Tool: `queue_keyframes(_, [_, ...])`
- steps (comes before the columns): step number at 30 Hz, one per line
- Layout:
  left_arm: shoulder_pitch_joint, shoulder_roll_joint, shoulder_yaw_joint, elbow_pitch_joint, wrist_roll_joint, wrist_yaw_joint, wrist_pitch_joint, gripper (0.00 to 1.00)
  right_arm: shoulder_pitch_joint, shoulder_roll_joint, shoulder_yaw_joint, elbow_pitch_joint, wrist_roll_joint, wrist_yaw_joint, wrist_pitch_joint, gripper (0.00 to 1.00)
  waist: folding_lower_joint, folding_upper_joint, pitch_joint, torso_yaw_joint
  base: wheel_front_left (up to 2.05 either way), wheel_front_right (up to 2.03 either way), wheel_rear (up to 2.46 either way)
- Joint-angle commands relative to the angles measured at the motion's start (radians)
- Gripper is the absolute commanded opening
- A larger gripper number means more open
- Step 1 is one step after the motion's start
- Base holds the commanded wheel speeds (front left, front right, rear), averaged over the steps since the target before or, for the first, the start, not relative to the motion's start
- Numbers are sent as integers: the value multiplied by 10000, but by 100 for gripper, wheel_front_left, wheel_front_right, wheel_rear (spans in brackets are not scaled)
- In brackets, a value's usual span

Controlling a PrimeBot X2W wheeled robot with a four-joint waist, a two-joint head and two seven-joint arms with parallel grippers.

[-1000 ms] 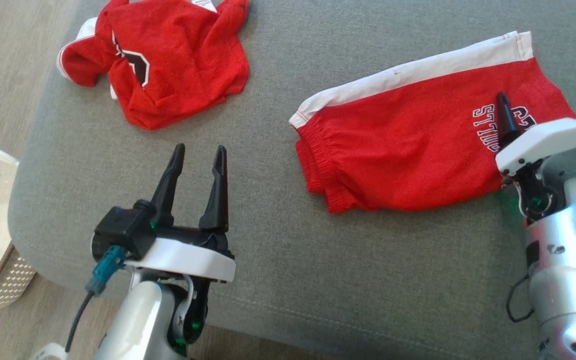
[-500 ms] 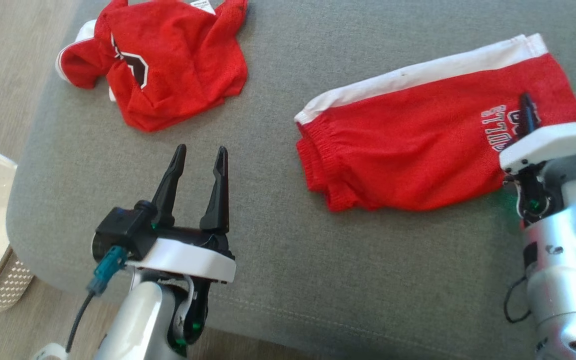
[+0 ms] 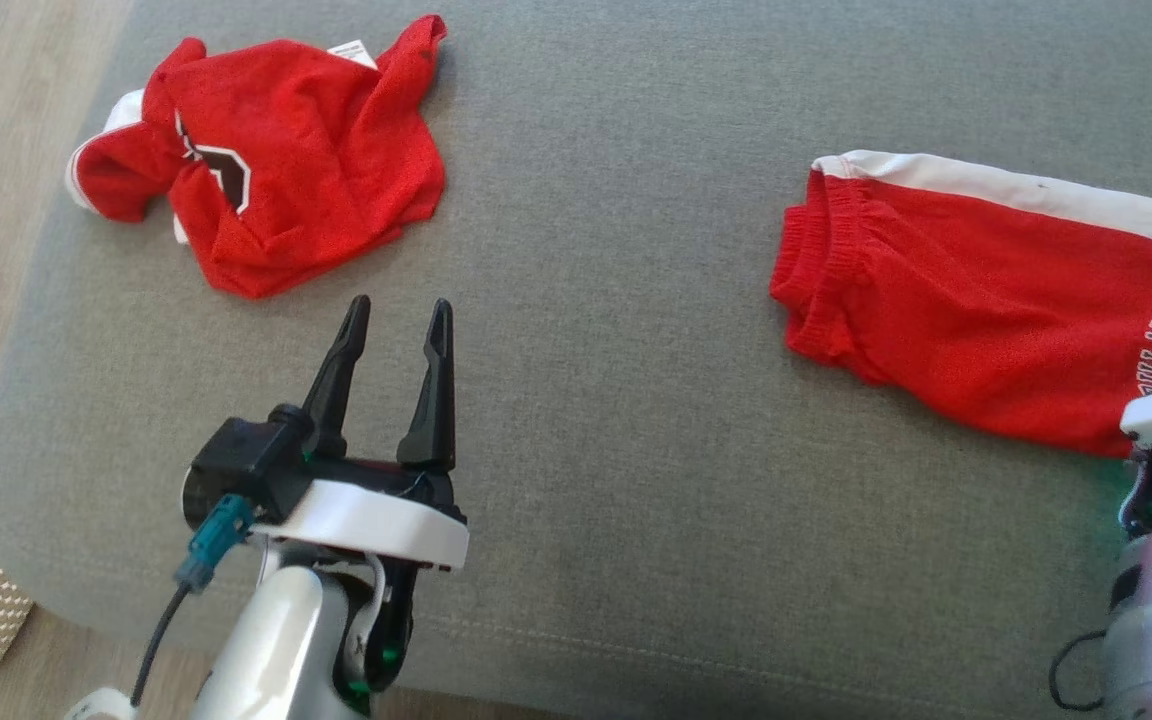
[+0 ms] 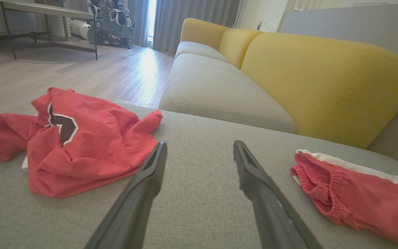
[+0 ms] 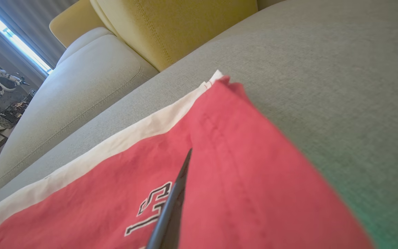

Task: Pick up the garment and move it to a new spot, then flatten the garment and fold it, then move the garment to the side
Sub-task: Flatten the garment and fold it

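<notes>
— Where's the garment?
— The red shorts (image 3: 956,300) lie on the grey cushion (image 3: 616,500), far right in the head view. The white side stripe runs along the back edge, the elastic waistband points left, and the leg end runs off that view's right edge.
— And the right gripper (image 5: 188,155)?
— Its fingers are pressed together, pinching the red fabric beside the black-and-white lettering near the hem, with cloth on both sides of the dark finger.
— The left gripper (image 3: 401,305)?
— Spread wide over bare cushion with nothing between the fingers, well apart from the shorts.
— Anything else around?
— A crumpled red jersey (image 3: 276,190) near the cushion's far left corner, and a yellow backrest (image 4: 316,79) behind
</notes>
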Motion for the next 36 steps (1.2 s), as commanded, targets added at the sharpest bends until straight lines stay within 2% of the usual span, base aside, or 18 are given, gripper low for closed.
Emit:
queue_keyframes(1, [-117, 55, 389, -293, 97, -45, -53, 100, -355, 79, 289, -369, -129, 65, -45, 0, 0, 0, -18, -66, 0, 0, 0])
queue_keyframes(4, [-140, 55, 341, -275, 116, -74, -53, 100, -478, 147, 679, -557, -85, 65, -106, 0, 0, 0, -56, -106, 0, 0, 0])
queue_keyframes(7, [-125, 55, 319, -234, 121, -84, -53, 100, -630, 160, 1835, -557, 722, 65, -338, 0, 0, 0, -159, -98, 0, 0, 0])
queue_keyframes(14, [-18, 55, 303, -173, 132, -89, -53, 100, 50, 164, 5832, -1616, 3211, 65, -772, 0, 0, 0, -380, 16, 0, 0, 0])
queue_keyframes(17, [4, 55, 308, -208, 118, -73, -53, 100, 473, 164, 7024, -2105, 3641, 65, -788, 0, 0, 0, -385, 109, 0, 0, 0])
queue_keyframes(22, [32, 55, 256, -233, 63, -45, -53, 100, 789, 165, 8077, -2464, 3875, 65, -714, 0, 0, 0, -354, 351, 0, 0, 0])
queue_keyframes(29, [64, 55, 204, -223, -14, 23, -53, 100, 874, 165, 8941, -2512, 3961, 65, -585, 0, 0, 0, -279, 548, 0, 0, 0])
queue_keyframes(30, [57, 55, 195, -228, -26, 33, -53, 100, 849, 165, 8997, -2455, 3874, 65, -561, 3, 0, 0, -263, 565, 0, 0, 0])
queue_keyframes(31, [50, 54, 186, -232, -37, 41, -53, 100, 822, 165, 9049, -2401, 3809, 65, -535, 100, 0, 0, -249, 584, 0, 0, 0])
queue_keyframes(36, [15, 54, 169, -200, -79, 59, -53, 100, 750, 165, 9345, -2468, 3781, 65, -604, 100, 0, 0, -214, 635, 0, 0, 0])
